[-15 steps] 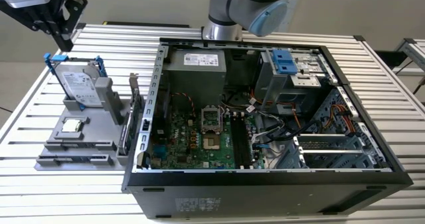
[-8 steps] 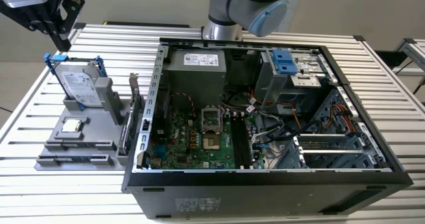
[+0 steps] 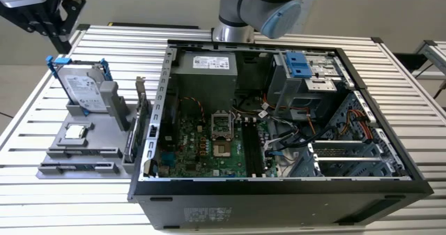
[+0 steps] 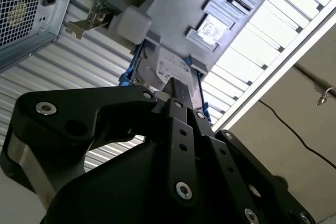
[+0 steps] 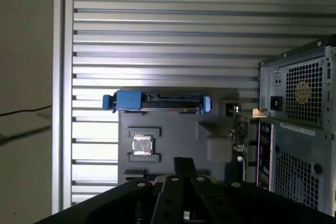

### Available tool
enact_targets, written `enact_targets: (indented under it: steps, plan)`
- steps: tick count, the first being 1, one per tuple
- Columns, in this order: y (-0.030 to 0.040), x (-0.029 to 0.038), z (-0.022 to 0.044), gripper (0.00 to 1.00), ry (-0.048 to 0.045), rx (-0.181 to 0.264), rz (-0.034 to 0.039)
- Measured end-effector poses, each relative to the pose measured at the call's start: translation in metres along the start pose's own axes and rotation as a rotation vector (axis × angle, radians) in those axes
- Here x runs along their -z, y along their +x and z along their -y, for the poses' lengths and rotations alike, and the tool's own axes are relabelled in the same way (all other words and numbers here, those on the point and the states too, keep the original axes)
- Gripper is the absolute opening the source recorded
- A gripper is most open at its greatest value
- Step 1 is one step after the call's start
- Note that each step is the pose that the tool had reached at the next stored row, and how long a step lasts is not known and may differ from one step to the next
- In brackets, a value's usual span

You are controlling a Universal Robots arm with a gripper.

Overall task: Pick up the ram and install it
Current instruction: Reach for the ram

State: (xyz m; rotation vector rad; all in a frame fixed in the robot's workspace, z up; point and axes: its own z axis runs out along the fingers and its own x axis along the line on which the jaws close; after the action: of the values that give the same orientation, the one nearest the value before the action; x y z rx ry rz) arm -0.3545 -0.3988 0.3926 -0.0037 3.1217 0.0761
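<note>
Approach stage of the pick-up, judged from the layout: the claw [image 5: 185, 162], its fingers appearing to be pressed together on nothing, is hanging above the grey parts tray [image 3: 56, 143]. In the exterior view the claw is sitting in the upper left of the frame, well apart from the ram [image 3: 78, 167]. The ram is lying as a dark narrow stick along the tray's front edge in the lower left of the frame, below the square processor chip [image 3: 75, 133] and the hard drive [image 3: 85, 91] in its blue carrier. In the first wrist view the claw's tips are pointing toward the tray area just under the chip, and are partly hiding the stick's slot there. The open computer case [image 3: 279, 196] is standing on the slatted tabletop [image 3: 42, 209] at centre frame, and its long memory slots [image 3: 252, 143] beside the processor socket are looking vacant, as far as can be told. The pick is probably calling for the fingers to be opened, lined up across the stick's thin faces and lowered squarely, since the expansion card [image 3: 141, 136] is standing close at the tray's right edge.
</note>
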Motion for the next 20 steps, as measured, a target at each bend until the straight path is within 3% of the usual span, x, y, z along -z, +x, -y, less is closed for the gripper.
enact_targets:
  steps: [10, 20]
  plan:
    - [0.0014, 0.0, 0.0001, 0.0, -0.0001, 0.001, 0.0]
    - [0.0013, 0.0002, 0.0047, 0.0, -0.0001, 0.001, -0.0001]
